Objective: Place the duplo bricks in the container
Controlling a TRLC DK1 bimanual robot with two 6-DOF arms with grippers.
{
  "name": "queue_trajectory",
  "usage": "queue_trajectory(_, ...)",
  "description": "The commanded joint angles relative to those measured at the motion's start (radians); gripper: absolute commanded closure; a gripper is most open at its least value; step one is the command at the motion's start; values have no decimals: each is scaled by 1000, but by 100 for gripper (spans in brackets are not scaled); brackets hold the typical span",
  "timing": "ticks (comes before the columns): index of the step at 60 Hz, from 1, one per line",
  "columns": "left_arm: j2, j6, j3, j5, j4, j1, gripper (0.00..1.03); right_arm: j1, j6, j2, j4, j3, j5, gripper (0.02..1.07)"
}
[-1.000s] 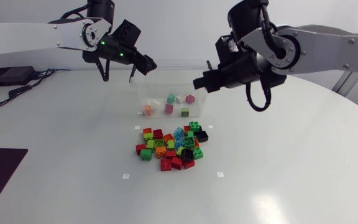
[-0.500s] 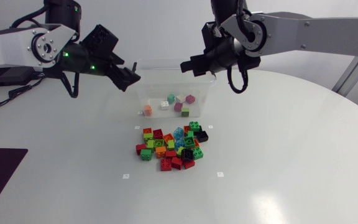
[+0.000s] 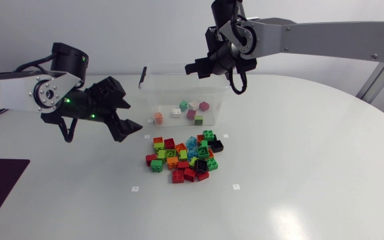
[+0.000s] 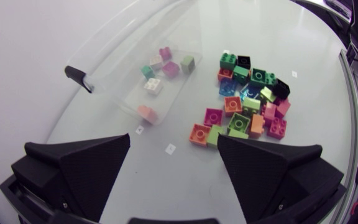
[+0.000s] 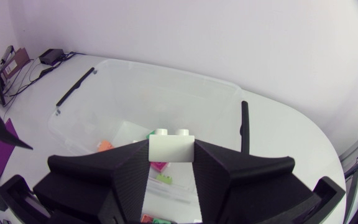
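The left gripper (image 3: 132, 115) hangs just left of the container (image 3: 153, 90), level with its near corner. Its fingers are spread wide and there is nothing between them. In the left wrist view this gripper (image 4: 173, 140) looks down on the table (image 4: 73, 37), with the container (image 4: 123, 68) and a pile of bricks ahead of it.

The container is a clear, open tub. A few loose bricks (image 3: 191, 114) lie on its floor, among them orange, white, teal, pink, magenta and green ones, all towards its near side.

Just in front of the container, a tight pile of duplo bricks (image 3: 184, 160) sits on the table. It mixes red, orange, green, black and light blue, and its nearest pieces lie close to the container's front wall without touching it.

The right gripper (image 3: 191, 68) hovers above the container's opening. In the right wrist view this gripper (image 5: 171, 155) is closed on a white brick (image 5: 171, 146), pinched from both sides with its studs up, above the open container (image 5: 135, 81).
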Motion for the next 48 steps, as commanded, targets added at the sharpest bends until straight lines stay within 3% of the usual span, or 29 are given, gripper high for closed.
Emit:
queue_trajectory(1,-10,76,-54,10,-16,-14,6,-18,21,55,15,52,3,67)
queue_trajectory(8,-6,113,-82,10,-28,-25,6,-24,17,98,10,103,4,64)
queue_trajectory(13,3,131,-103,12,-34,-36,6,-28,16,149,-31,173,4,42)
queue_trajectory(17,14,162,-141,10,-34,-57,6,-27,17,163,-43,197,6,15)
queue_trajectory(19,17,173,-154,10,-34,-62,6,-27,19,158,-43,198,7,10)
queue_trajectory(30,52,194,-186,7,-22,-73,6,-16,19,81,-39,152,9,7)
queue_trajectory(48,158,193,-201,-27,96,-103,7,4,-29,-141,-1,-57,-26,7)
